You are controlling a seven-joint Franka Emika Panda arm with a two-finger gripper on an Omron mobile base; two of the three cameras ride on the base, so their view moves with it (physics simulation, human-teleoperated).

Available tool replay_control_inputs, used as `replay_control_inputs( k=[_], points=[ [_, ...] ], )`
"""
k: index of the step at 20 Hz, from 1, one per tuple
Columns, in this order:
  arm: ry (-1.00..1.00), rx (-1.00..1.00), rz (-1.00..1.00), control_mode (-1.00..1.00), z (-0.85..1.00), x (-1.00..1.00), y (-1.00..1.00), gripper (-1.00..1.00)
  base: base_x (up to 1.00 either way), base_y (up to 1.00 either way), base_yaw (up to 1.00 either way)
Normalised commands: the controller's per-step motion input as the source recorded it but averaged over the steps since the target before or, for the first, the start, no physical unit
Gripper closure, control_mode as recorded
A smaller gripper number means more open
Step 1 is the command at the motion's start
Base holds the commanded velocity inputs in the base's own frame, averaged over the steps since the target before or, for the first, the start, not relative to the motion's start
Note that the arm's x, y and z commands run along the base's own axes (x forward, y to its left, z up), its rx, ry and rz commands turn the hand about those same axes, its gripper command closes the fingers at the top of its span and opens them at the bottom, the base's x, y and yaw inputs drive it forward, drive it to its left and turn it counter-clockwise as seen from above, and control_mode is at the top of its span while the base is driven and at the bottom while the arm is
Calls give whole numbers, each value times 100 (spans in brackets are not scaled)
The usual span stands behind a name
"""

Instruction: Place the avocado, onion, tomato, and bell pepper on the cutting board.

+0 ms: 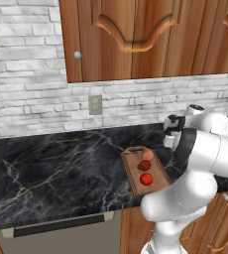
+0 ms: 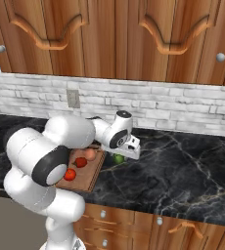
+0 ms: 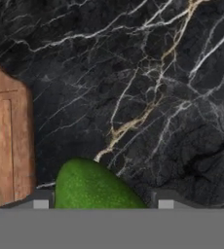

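Nearest the hand camera, the avocado (image 3: 92,187) sits between the two fingertips (image 3: 41,200) of the gripper (image 3: 103,202), which looks closed in on its flanks; whether it is truly pinched tight I cannot tell. The fruit lies on the dark marble bench (image 3: 148,87), just beside the corner of the cutting board (image 3: 7,146). On the board the onion (image 1: 147,154) and two red items (image 1: 145,172) already rest. I judge the avocado light, firm but bruisable, with a smooth rounded skin that could slip; a hold across its widest middle should suit best.
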Motion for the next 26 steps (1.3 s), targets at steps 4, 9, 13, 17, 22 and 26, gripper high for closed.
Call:
replay_control_inputs(
  k=[4, 9, 13, 17, 22, 26],
  points=[
    [1, 1, 0, -100, 34, -68, 72, 100, 0, 0, 0],
    [0, 0, 0, -100, 12, -60, 63, 100, 0, 0, 0],
    [0, 0, 0, -100, 0, -34, 48, 100, 0, 0, 0],
    [0, 0, 0, -100, -12, 0, 15, 100, 0, 0, 0],
    [1, 0, 0, -100, -17, -7, 18, 100, 0, 0, 0],
    [0, 0, 0, -100, 0, -52, 33, 100, 0, 0, 0]
  ],
)
